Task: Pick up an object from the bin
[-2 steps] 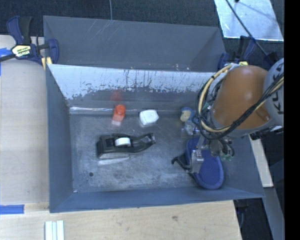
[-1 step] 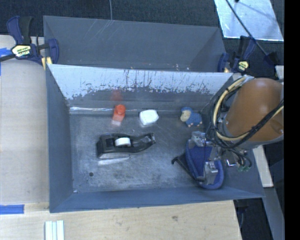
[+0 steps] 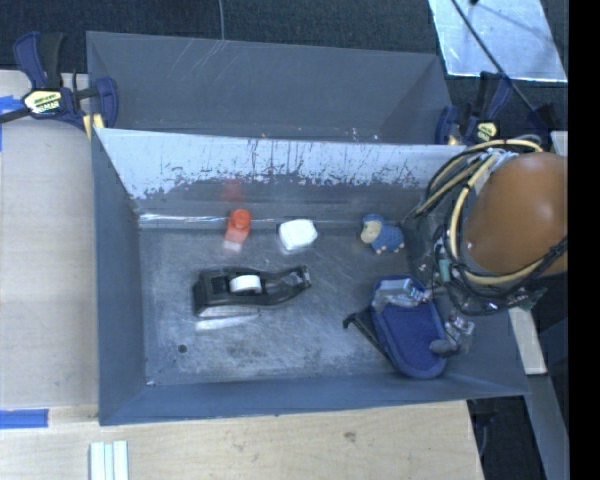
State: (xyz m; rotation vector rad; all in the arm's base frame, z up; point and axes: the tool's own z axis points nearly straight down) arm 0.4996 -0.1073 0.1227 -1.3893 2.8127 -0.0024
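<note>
Blue fabric pouch (image 3: 408, 336) lies in the lower right corner of the grey metal bin (image 3: 120, 298), on the floor just where it meets the sloping right-hand wall. The pouch is soft and rumpled, and a dark strap or edge pokes out from it toward the left.

My gripper (image 3: 442, 318) sits at the pouch's upper right side, touching it or very nearly so (from this angle I cannot tell which). I also cannot tell whether the gripper is spread or pressed together, because the wrist and its wiring cover it from above.

The arm comes in from the right of the frame. Its rounded orange cover (image 3: 515, 213) fills the right edge at mid-height, with yellow and black cables (image 3: 450, 183) looped around it.

On the rest of the bin floor, a black tape dispenser (image 3: 250, 290) with a white roll lies left of centre, well apart from the pouch. Above it, three small things sit in a row along the foot of the back wall. At the left is a small orange-red bottle (image 3: 238, 226), with a white lump (image 3: 297, 234) just beside it. Farther right is a little blue and yellow toy figure (image 3: 382, 234), near the gripper and to its upper left.
</note>
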